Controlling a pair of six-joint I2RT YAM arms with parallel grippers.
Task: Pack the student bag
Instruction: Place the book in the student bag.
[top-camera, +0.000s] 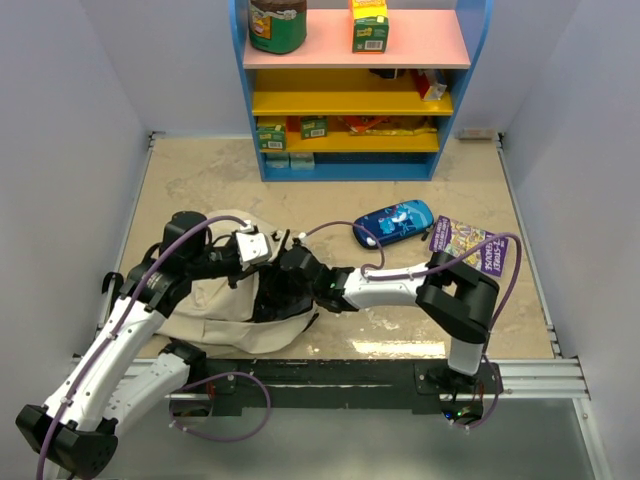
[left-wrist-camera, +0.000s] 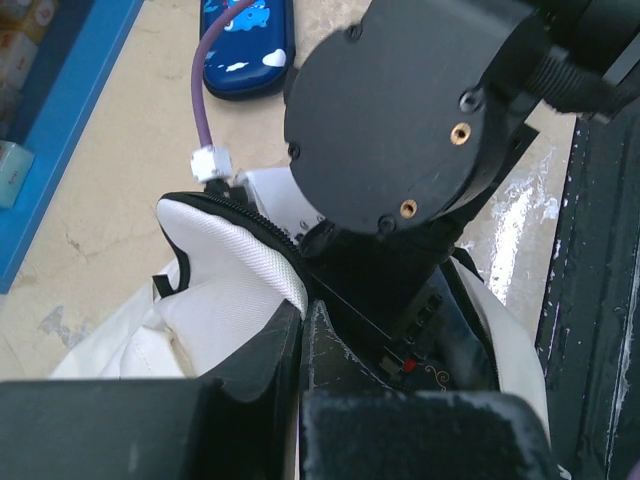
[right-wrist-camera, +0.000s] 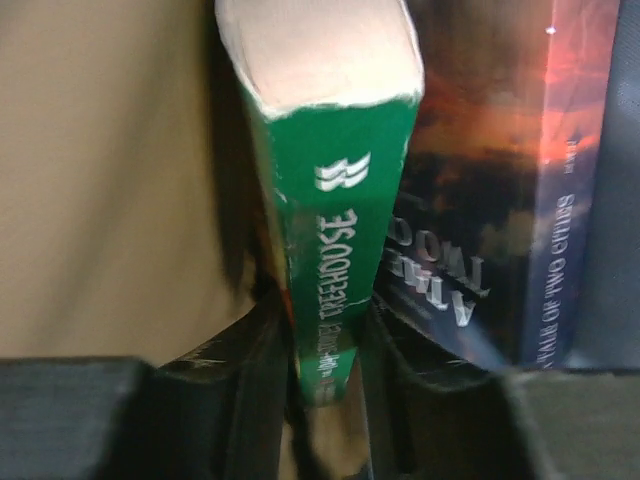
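The student bag (top-camera: 215, 300), beige canvas with black trim, lies on the table at the left with its mouth facing right. My left gripper (top-camera: 266, 260) is shut on the bag's black-trimmed rim (left-wrist-camera: 262, 225), holding the mouth up. My right gripper (top-camera: 287, 283) reaches into the opening. In the right wrist view it (right-wrist-camera: 325, 330) is shut on a green paperback (right-wrist-camera: 335, 180), its spine reading "Treehouse", standing on end inside the bag. A dark book (right-wrist-camera: 490, 180) stands right of it, and the beige bag wall (right-wrist-camera: 100, 180) is at its left.
A blue pencil case (top-camera: 393, 222) and a purple book (top-camera: 468, 243) lie on the table right of the bag. A blue shelf unit (top-camera: 350, 100) with groceries stands at the back. My right wrist (left-wrist-camera: 400, 110) fills the space above the bag's mouth.
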